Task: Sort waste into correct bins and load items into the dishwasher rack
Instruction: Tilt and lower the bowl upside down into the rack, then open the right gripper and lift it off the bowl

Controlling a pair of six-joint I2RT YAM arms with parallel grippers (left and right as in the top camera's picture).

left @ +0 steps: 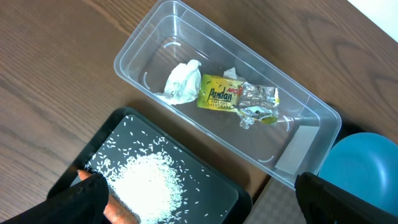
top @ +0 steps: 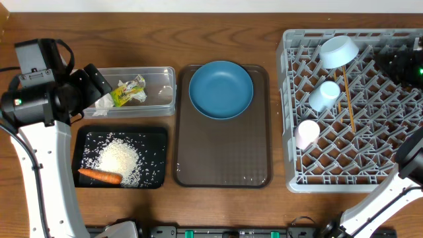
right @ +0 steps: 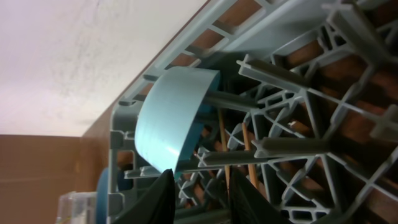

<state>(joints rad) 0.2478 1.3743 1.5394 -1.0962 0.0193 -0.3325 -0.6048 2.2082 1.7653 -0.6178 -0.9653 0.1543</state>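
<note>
The grey dishwasher rack (top: pixel 370 158) holds the white bowl (top: pixel 338 51), light-blue cup (top: pixel 324 95), pink cup (top: pixel 307 133) and chopsticks (top: pixel 348 99). The blue plate (top: pixel 221 89) lies on the brown serving tray (top: pixel 223 158). Tissue (left: pixel 181 82) and snack wrapper (left: pixel 219 98) lie in the clear tub (left: pixel 134 46). Rice (top: pixel 120 158) and the carrot (top: pixel 99 176) lie in the black tray (top: pixel 155 135). My left gripper (left: pixel 199 186) hangs wide open above the clear tub, holding nothing. My right gripper (right: pixel 200 180) stands slightly open over the rack, just right of the bowl (right: pixel 174 118), with the chopsticks (right: pixel 249 155) beyond its fingers.
The brown serving tray sits between the bins and the rack, and its near half is bare. The rack's pegs (right: pixel 292 146) stand close around my right fingers. My left arm (top: pixel 39 132) rises along the table's left side.
</note>
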